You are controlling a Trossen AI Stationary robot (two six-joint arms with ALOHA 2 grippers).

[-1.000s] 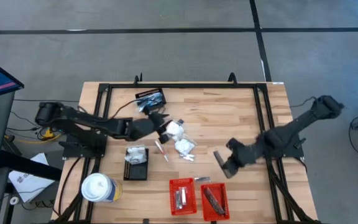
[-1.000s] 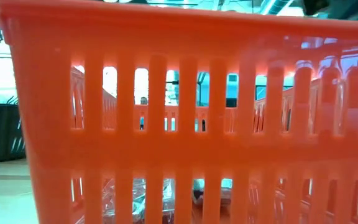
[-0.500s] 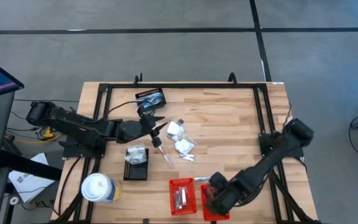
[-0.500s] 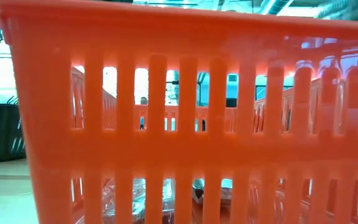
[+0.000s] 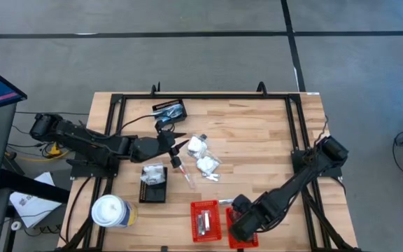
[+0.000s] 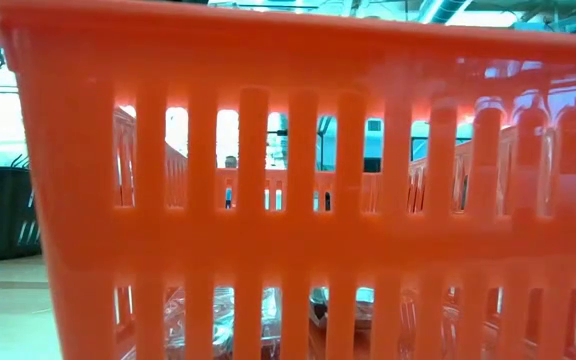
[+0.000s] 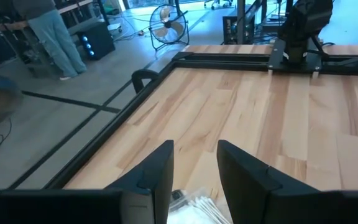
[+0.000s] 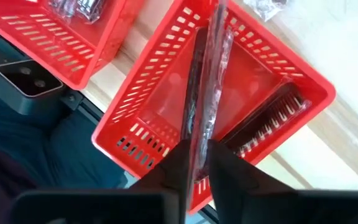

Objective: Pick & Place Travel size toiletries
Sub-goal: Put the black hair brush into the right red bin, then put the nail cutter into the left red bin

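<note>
Dark stick (image 8: pixel 199 112) (wrist-only) between right tool (image 8: pixel 196 163) fingers.

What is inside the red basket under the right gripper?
A dark comb lies in the red basket. The right gripper holds a wrapped dark stick over it. The stick and fingers hide part of the floor.

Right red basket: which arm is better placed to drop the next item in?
Right. Its pincer is over the right red basket with a slim dark stick between its fingers, hanging into it. The left pincer is up by the white packets, far from either basket.
</note>
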